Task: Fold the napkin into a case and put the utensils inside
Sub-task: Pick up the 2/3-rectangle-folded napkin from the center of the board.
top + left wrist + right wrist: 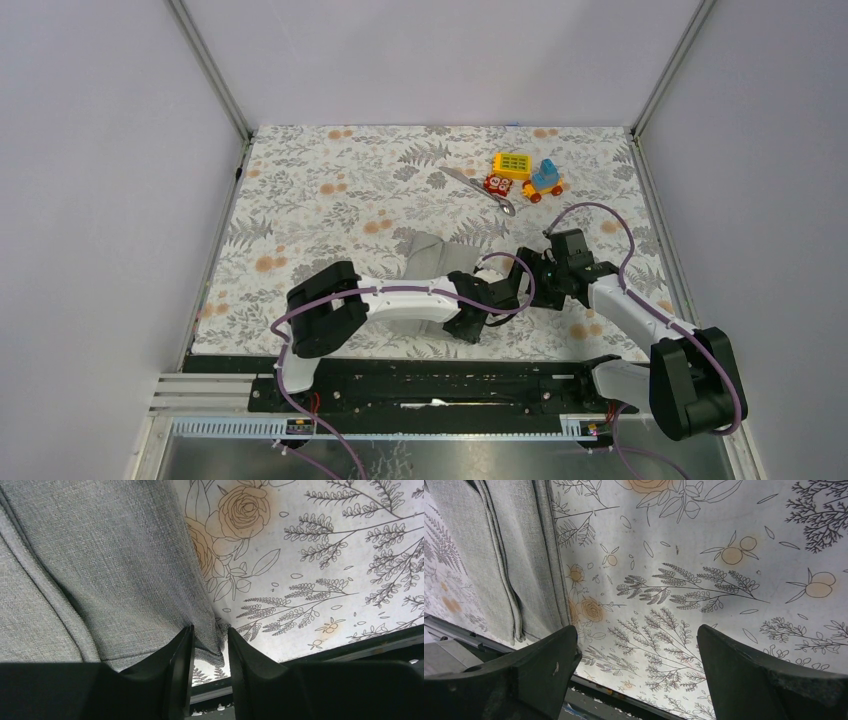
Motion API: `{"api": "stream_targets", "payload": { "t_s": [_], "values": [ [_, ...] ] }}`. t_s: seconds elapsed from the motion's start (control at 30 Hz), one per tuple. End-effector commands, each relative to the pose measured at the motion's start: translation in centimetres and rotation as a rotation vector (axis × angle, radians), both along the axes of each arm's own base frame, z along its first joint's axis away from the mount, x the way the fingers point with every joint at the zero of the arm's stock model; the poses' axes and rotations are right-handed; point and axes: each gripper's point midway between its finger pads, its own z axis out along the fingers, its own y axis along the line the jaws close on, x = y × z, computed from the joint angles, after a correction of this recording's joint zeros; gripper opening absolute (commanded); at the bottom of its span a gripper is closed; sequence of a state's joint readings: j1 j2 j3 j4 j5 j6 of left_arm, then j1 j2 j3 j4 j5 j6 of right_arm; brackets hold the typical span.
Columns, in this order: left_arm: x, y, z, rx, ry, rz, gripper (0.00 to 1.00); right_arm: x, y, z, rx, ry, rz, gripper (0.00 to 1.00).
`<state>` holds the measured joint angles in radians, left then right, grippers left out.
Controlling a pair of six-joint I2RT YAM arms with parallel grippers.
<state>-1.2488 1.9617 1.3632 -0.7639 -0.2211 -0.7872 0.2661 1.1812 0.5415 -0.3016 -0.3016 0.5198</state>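
**Item: napkin** (pixel 432 252). Grey cloth lying on the floral tablecloth (pixel 330 190), near the middle and toward the arms' side. The left arm crosses over part of it. In the wrist views you see hemmed edges lying in parallel layers, so count it as at least partly folded. Whether it makes a finished case, you cannot tell from here.

**Item: utensils** (pixel 480 186). Slim silver pieces at the far side of the cloth, just beside the toy blocks (pixel 525 172) and well apart from the napkin. A spoon bowl shows at the near end; you cannot separate the two pieces at this size. Neither is inside anything, so log the placing step as wholly outstanding.

**Item: left pincer** (pixel 210 628). The jaws stand narrowly apart, low over the cloth. The napkin's near corner sits in the gap, against the left finger (pixel 180 650). Tablecloth shows between that corner and the other finger, so treat the corner as bracketed, not clamped.

**Item: right pincer** (pixel 638 630). The jaws stand wide apart and hold nothing, over bare tablecloth. The napkin's folded edge lies off to one side of it, near but not touching.

**Status for your sheet:** folding in hand, judged at a corner pick-up; both utensils left to fetch.
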Motion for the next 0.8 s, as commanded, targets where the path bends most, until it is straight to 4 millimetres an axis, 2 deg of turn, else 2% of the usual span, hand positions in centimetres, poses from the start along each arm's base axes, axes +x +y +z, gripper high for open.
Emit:
{"api": "stream_targets", "payload": {
  "t_s": [0.0,0.13,0.3,0.37,0.47,0.6,0.77],
  "values": [
    [0.5,1.1,-1.8,0.079,-0.031,0.012,0.31,0.5,0.4,0.5,0.018,-0.025,0.026,0.97],
    [0.5,1.7,-2.2,0.101,-0.034,0.018,0.19,0.5,0.6,0.4,0.028,-0.019,0.036,0.97],
    [1.3,1.0,0.4,0.041,-0.085,0.012,0.0,0.1,2.7,0.7,0.146,-0.006,0.106,0.97],
    [1.5,0.6,1.6,-0.002,-0.102,-0.001,0.0,0.0,4.0,1.4,0.236,-0.008,0.128,0.99],
    [1.5,-0.1,3.3,-0.111,-0.102,-0.012,0.0,1.3,5.7,2.8,0.37,-0.083,0.115,1.0],
    [1.4,-0.4,5.0,-0.206,-0.099,-0.009,0.0,2.4,6.8,2.5,0.459,-0.043,0.062,1.0],
    [1.3,-0.1,5.8,-0.247,-0.095,-0.005,0.0,4.0,7.7,2.0,0.53,-0.016,-0.021,1.0]
  ]
}}
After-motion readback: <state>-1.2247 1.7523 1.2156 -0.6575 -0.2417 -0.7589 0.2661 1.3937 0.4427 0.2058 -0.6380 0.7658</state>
